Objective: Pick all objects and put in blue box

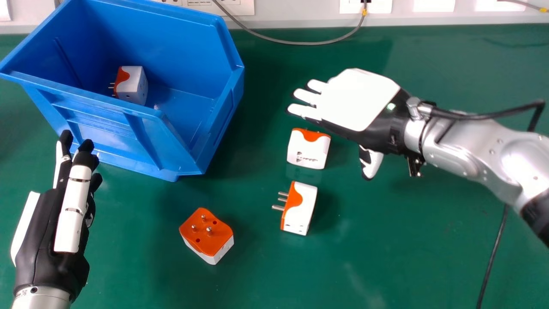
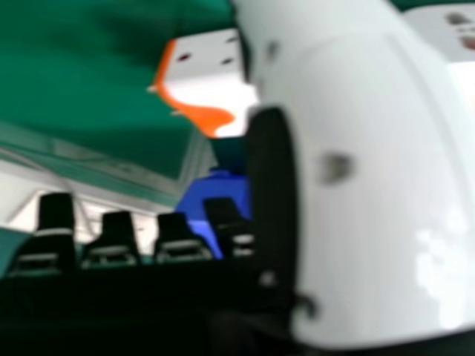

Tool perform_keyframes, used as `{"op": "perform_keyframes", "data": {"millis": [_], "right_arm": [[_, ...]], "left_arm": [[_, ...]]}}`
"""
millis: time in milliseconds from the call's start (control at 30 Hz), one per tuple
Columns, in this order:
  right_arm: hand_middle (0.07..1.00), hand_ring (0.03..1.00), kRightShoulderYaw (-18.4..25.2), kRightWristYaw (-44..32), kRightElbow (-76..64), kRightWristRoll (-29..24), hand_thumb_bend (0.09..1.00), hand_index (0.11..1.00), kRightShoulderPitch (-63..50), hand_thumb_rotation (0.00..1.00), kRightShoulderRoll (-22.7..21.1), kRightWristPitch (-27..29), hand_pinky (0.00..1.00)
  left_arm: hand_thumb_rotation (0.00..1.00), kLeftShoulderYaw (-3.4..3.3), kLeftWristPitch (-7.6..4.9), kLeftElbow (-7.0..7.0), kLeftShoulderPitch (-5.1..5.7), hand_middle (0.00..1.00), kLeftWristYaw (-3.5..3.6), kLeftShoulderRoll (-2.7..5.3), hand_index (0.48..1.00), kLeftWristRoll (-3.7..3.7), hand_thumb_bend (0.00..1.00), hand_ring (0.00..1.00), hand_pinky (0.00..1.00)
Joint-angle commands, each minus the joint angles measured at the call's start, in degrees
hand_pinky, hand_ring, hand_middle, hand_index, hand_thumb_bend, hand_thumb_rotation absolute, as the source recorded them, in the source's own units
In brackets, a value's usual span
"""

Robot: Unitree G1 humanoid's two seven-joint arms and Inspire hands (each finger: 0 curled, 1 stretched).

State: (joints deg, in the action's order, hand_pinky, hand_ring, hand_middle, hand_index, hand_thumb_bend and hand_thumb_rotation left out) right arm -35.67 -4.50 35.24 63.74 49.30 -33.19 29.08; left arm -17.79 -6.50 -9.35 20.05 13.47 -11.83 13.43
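Surface (image 1: 420, 249) of deep green stretches from near to far, under all the loose things. Next comes the blue box (image 1: 171, 30) at the far left, upright with its open side up. A silver right forearm (image 1: 484, 150) enters from the right. The left hand (image 1: 38, 231) is at the near left, its fingers straight and pointing far, holding nothing, with the tips close to the box's near side; whether they touch it, I cannot tell. The right hand (image 1: 364, 98) is over the right of centre, empty, fingers straight towards the left and thumb spread apart from them.

Four orange-and-white adapters follow. The nearest adapter (image 1: 210, 240) lies left of centre, pins up. A second adapter (image 1: 302, 210), just right of centre, has its pins pointing left. A third adapter (image 1: 306, 150) sits beyond that one, near the right hand. The last adapter (image 1: 135, 86) is inside the box, pins to the left.
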Motion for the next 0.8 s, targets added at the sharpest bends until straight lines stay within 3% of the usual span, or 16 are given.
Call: {"op": "perform_keyframes", "data": {"millis": [0, 100, 333, 433, 600, 700, 767], "right_arm": [[0.991, 0.965, -0.8, 1.6, 0.9, 0.6, 0.434, 0.928, 4.5, 0.00, 0.6, 1.1, 0.84], [0.992, 0.966, -1.6, 1.5, 1.5, 0.7, 0.419, 0.929, 5.8, 0.00, 1.1, 1.6, 0.84], [0.993, 0.966, -4.6, 4.3, 4.7, 2.6, 0.421, 0.929, 8.6, 0.00, 3.2, 2.2, 0.84], [0.992, 0.966, -6.4, 7.1, 6.9, 4.1, 0.426, 0.924, 10.4, 0.00, 4.0, 2.9, 0.84], [0.980, 0.962, -8.4, 9.5, 9.6, 5.7, 0.432, 0.901, 12.2, 0.00, 5.6, 3.0, 0.83], [0.974, 0.958, -9.4, 9.9, 10.8, 6.1, 0.450, 0.888, 12.6, 0.00, 6.5, 2.8, 0.83], [0.967, 0.951, -10.2, 10.8, 11.6, 6.8, 0.478, 0.880, 12.8, 0.00, 6.9, 2.7, 0.83]], "left_arm": [[0.95, -0.34, -0.56, -1.72, 0.55, 1.00, -0.33, -0.15, 1.000, -0.40, 0.44, 1.00, 1.00], [0.95, -0.16, -0.24, -2.70, 1.09, 1.00, -0.51, 0.00, 1.000, -0.45, 0.44, 1.00, 1.00], [0.95, -0.21, -0.04, -2.76, 1.50, 1.00, -0.77, -0.24, 1.000, -0.61, 0.44, 1.00, 1.00], [0.95, 0.07, 0.89, -4.42, 2.14, 1.00, -1.21, -0.06, 1.000, -0.68, 0.44, 1.00, 1.00], [0.95, 0.26, 1.63, -5.86, 2.58, 1.00, -1.48, -0.01, 1.000, -0.64, 0.45, 1.00, 1.00], [0.95, 0.04, 0.58, -4.25, 2.27, 1.00, -0.95, -0.07, 1.000, -0.42, 0.45, 1.00, 1.00], [0.95, -0.03, 0.58, -4.33, 2.29, 1.00, -0.92, -0.11, 1.000, -0.49, 0.45, 1.00, 1.00]]}}
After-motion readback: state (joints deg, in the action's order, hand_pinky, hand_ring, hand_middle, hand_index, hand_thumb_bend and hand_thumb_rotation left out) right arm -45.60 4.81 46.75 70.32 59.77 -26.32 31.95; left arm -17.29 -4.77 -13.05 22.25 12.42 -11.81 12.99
